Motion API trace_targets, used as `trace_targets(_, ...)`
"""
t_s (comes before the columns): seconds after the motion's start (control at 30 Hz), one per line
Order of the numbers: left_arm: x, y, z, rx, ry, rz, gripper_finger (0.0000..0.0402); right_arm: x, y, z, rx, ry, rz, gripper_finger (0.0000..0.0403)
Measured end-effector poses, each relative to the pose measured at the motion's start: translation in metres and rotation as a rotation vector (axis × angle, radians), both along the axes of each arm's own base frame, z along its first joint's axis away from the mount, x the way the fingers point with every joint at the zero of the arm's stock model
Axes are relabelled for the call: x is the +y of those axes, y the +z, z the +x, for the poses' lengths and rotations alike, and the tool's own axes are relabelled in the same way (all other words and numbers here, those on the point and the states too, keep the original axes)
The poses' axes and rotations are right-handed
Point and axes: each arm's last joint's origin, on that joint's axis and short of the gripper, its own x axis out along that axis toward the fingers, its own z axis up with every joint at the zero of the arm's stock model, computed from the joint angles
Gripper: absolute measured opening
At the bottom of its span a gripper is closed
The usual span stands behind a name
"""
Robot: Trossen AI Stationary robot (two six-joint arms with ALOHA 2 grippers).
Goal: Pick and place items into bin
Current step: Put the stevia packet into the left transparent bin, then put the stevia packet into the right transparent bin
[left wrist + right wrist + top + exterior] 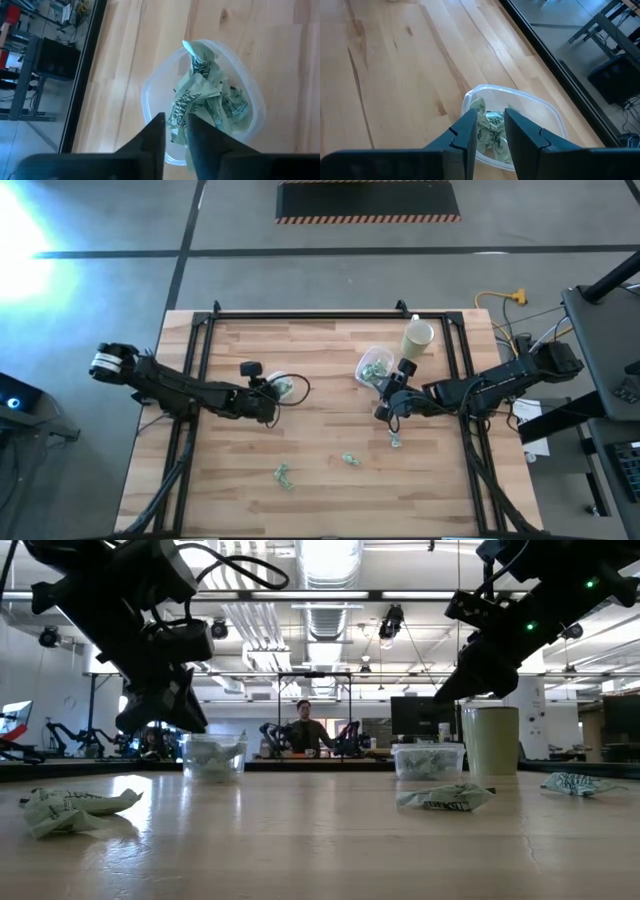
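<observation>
The items are small crumpled pale green and white packets. Three lie loose on the table's near half [283, 475], [350, 459], [396, 442]. My left gripper [175, 131] hovers over the left clear tub [288, 387], just opening; packets lie in that tub [232, 107]. My right gripper [491, 131] stands over the near rim of the right clear tub [540, 112], with a narrow gap between its fingers and nothing between them. Packets [492, 125] rest on that tub's floor. My left gripper holds nothing between its two fingers, coming from above and slanting down. One green packet lies below the fingertips in the tub, and its far tip [192, 50] shows across the tub's rim.
A tall cream cup [417, 337] stands just beyond the right tub [375, 367], near the table's far right corner. Black frame rails run along the left, right and far edges [330, 315]. A person sits in the room beyond the table [303, 730].
</observation>
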Motion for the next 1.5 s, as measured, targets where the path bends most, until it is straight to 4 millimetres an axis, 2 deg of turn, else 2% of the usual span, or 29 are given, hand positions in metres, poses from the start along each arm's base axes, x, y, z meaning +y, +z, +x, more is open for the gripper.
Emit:
trace_targets(0.2, 0.000, 0.004, 0.001, -0.016, 0.001, -0.001, 0.0115, 0.001, -0.001, 0.001, 0.001, 0.034, 0.053, 0.0085)
trace_targets(0.4, -0.002, 0.023, 0.006, -0.087, 0.000, -0.017, 0.0140, 0.007, -0.003, 0.002, 0.044, 0.196, 0.188, 0.0089)
trace_targets(0.5, -0.004, 0.034, 0.007, -0.132, -0.018, -0.047, 0.0142, 0.010, -0.006, 0.001, 0.065, 0.259, 0.299, 0.0086)
trace_targets(0.6, -0.007, 0.038, 0.005, -0.148, -0.045, -0.074, 0.0142, 0.014, -0.010, -0.004, 0.110, 0.277, 0.495, 0.0080)
trace_targets(0.7, -0.008, 0.042, 0.001, -0.167, -0.055, -0.079, 0.0142, 0.017, -0.011, -0.009, 0.130, 0.206, 0.691, 0.0075)
trace_targets(0.8, -0.009, 0.043, -0.001, -0.175, -0.058, -0.082, 0.0142, 0.021, -0.013, -0.014, 0.142, 0.108, 0.800, 0.0070)
trace_targets(1.2, -0.009, 0.042, -0.002, -0.184, -0.048, -0.094, 0.0142, 0.032, -0.019, -0.026, 0.180, -0.125, 0.934, 0.0068)
trace_targets(1.37, -0.009, 0.042, -0.002, -0.184, -0.047, -0.094, 0.0142, 0.032, -0.021, -0.032, 0.194, -0.223, 0.937, 0.0068)
trace_targets(1.5, -0.009, 0.041, -0.001, -0.182, -0.047, -0.094, 0.0142, 0.032, -0.021, -0.032, 0.191, -0.234, 0.937, 0.0068)
